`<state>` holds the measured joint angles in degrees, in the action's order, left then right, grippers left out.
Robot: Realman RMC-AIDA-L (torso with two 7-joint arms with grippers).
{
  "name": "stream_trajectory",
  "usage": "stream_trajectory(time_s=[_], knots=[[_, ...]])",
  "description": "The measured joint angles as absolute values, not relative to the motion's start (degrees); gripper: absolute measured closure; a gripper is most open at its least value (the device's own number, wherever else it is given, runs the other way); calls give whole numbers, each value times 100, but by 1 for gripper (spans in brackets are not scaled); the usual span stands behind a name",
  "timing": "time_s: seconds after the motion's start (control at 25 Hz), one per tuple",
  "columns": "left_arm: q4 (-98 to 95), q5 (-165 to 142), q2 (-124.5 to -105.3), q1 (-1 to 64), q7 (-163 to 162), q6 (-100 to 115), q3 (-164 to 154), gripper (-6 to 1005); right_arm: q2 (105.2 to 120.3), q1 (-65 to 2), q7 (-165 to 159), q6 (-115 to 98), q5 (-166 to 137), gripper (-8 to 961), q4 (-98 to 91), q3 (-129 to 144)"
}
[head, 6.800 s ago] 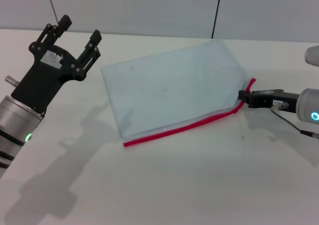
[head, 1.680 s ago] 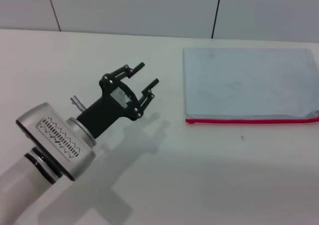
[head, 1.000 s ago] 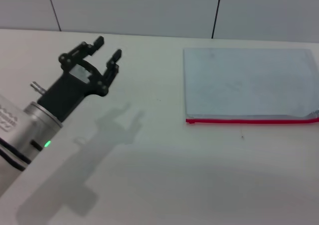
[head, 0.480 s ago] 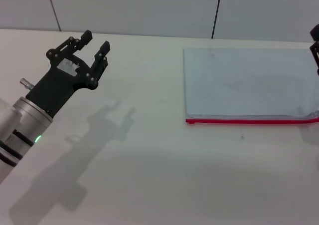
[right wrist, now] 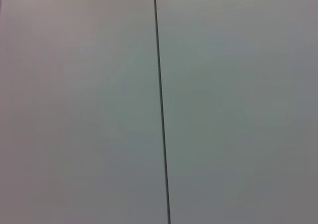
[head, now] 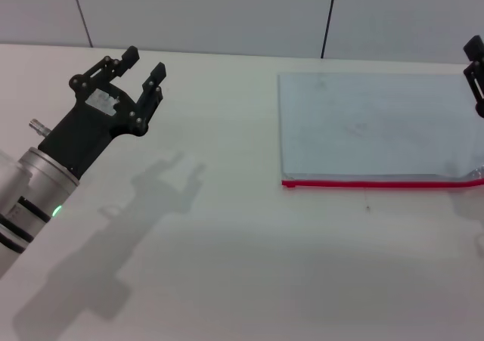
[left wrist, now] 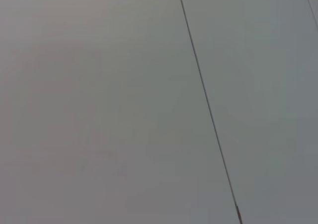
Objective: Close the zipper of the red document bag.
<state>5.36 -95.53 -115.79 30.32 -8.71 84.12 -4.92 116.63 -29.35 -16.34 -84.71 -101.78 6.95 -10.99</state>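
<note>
The red document bag (head: 378,125) lies flat on the white desk (head: 249,265), on the robot's right side, with its zipper (head: 378,183) running along the long edge nearest the robot. The red strip looks straight and flat for most of its length, but near the right border of the head view the edge seems to lift a little, so I judge the closing may be almost done or not fully finished; I cannot tell where the slider is. The left gripper (head: 142,66) hangs above the desk well apart from the bag, jaws apart and holding nothing. The right gripper (head: 476,72) shows only partly at the border, above the far right corner of the bag; whether it is open, I cannot tell. The next move probably calls for checking the right end of the zipper. Both wrist views show only a plain grey wall. No writing can be read.
</note>
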Motion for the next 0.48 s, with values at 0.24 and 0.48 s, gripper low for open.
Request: stream_trajectory(time_s=[0.24,0.48], knots=[[536,-9552,-11598,3035,-853,8388,-492,570,11663,-2948,-1651,-8464,-10177,414,694,-1054],[536,-9553,-11607,3038,-846,8360,-492,570,11663,-2952,-1659,-8453,-10177,414,695,-1055]])
